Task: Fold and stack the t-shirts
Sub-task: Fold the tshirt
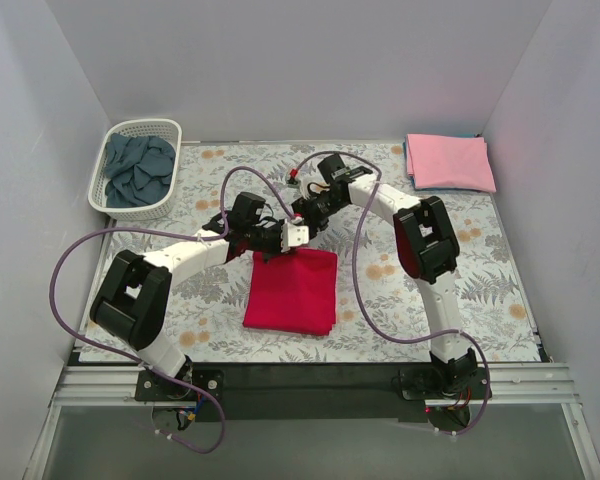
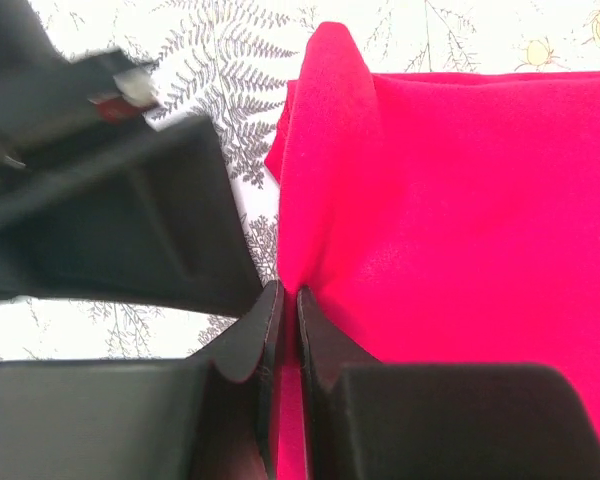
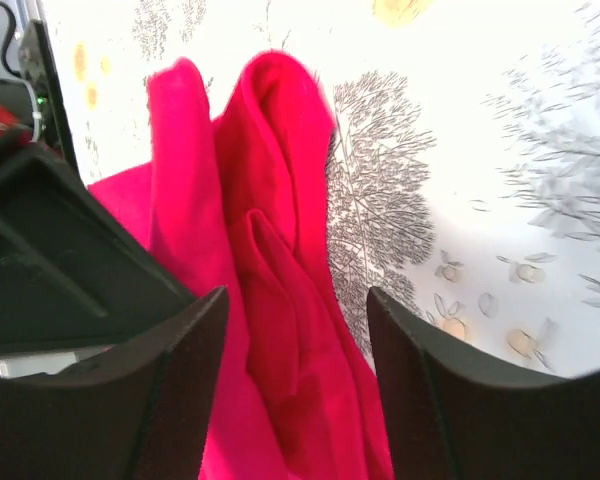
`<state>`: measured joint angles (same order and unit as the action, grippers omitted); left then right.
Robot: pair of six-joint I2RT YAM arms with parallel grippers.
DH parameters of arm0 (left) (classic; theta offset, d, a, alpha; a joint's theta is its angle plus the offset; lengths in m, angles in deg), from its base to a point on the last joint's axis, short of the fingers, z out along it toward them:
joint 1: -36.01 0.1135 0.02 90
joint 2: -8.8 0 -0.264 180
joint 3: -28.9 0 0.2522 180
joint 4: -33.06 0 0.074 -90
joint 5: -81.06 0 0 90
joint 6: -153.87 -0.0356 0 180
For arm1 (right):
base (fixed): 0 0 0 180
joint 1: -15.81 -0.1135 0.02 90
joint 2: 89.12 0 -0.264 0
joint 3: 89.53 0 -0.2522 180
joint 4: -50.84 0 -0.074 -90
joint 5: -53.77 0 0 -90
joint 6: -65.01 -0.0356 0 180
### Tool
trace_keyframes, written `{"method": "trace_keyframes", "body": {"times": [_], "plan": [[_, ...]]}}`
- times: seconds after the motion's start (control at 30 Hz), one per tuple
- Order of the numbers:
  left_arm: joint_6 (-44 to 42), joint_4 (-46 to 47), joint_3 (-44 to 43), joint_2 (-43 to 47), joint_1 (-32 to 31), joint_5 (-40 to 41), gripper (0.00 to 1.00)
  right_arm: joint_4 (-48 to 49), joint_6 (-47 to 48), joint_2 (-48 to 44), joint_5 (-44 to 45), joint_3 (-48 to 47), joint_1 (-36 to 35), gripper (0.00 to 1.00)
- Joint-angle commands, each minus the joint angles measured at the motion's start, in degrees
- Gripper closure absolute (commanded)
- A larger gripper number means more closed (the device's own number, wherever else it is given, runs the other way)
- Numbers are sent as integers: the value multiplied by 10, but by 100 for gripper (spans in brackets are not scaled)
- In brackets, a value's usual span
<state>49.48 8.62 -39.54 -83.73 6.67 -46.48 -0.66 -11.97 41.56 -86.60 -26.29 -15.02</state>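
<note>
The bright red t-shirt (image 1: 292, 290) lies folded on the floral cloth in the middle. My left gripper (image 1: 272, 250) is at the middle of its far edge; in the left wrist view my gripper (image 2: 288, 300) is shut on the red shirt's (image 2: 460, 200) edge. My right gripper (image 1: 302, 232) is right beside it at the shirt's far edge. In the right wrist view this gripper (image 3: 295, 320) is open, its jaws either side of bunched red folds (image 3: 270, 230). The light pink t-shirt (image 1: 450, 162) lies folded at the back right. The dark slate-blue t-shirt (image 1: 138, 170) is crumpled in the basket.
The white lattice basket (image 1: 108, 196) stands at the back left corner. The grey floral cloth (image 1: 480, 290) covers the table. White walls close in the left, back and right sides. The right gripper's body (image 2: 100, 200) fills the left of the left wrist view.
</note>
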Motion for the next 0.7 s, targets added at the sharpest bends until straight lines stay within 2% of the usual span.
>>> {"method": "trace_keyframes", "body": {"times": [0.0,0.23,0.27,0.3,0.37,0.4,0.47,0.53,0.57,0.67], "plan": [[-17,26,-4,10,4,-19,100,-28,10,-49,15,-24,24,34],[-4,62,-31,-62,17,-10,98,-26,0,-96,-3,15,97,31],[6,69,-41,-69,20,-7,83,-27,1,-101,-4,23,105,31],[30,86,-47,-78,28,-8,74,-26,5,-113,-7,45,120,27],[57,89,-72,-78,32,-9,64,-25,9,-124,-3,67,132,21],[73,89,-79,-75,40,-9,56,-25,9,-135,-3,77,142,20],[161,82,-99,-49,53,-11,52,-23,2,-149,-10,111,149,20],[224,35,-130,-28,88,-40,52,-18,-9,-174,-17,156,152,20],[285,18,-135,-21,100,-50,52,-12,-16,-181,-31,172,151,21],[389,-33,-116,5,140,-82,52,40,-63,-200,-38,237,150,23]]}}
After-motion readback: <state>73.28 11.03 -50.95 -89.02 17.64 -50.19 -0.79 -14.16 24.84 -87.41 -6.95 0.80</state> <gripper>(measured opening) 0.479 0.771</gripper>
